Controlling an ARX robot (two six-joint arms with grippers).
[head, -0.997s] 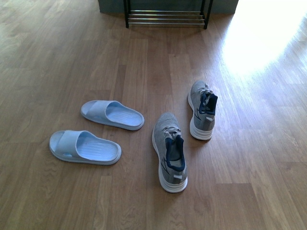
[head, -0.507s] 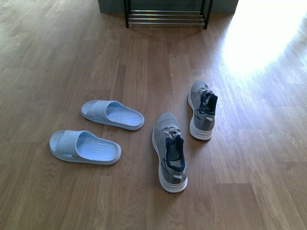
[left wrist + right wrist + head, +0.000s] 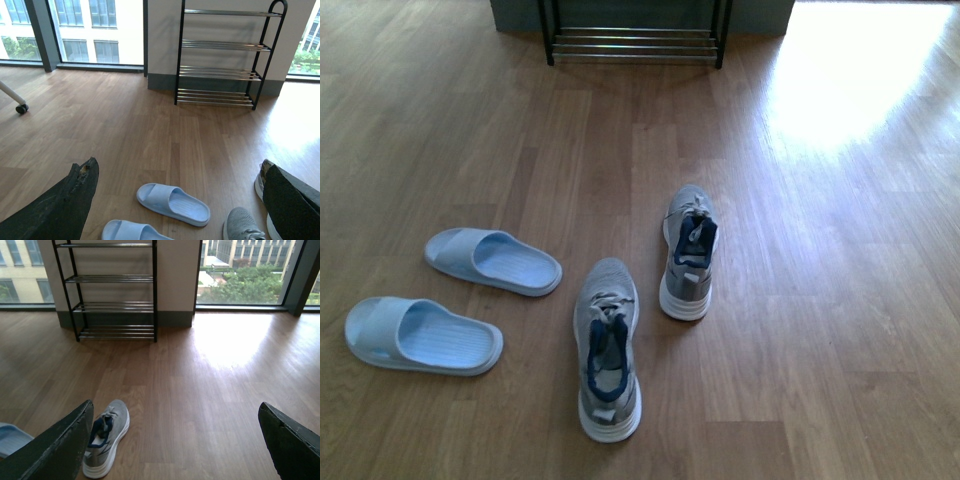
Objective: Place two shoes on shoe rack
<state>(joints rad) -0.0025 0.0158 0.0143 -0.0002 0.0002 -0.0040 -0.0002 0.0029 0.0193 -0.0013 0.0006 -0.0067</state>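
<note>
Two sneakers, the nearer shoe [image 3: 608, 350] and the farther shoe [image 3: 688, 250], sit lower and further left in our front view than a moment ago, so we judge we have rolled closer. Both lie on the floor [image 3: 820, 300], well apart from the shoe rack [image 3: 634, 40]. Our left gripper [image 3: 178, 165] and right gripper [image 3: 175, 407] gape wide, empty. Blue slippers [image 3: 492, 260] lie left of them, off our path

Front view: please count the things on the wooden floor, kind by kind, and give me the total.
Grey sneakers: 2
Light blue slides: 2
Shoe rack: 1
Total: 5
</note>
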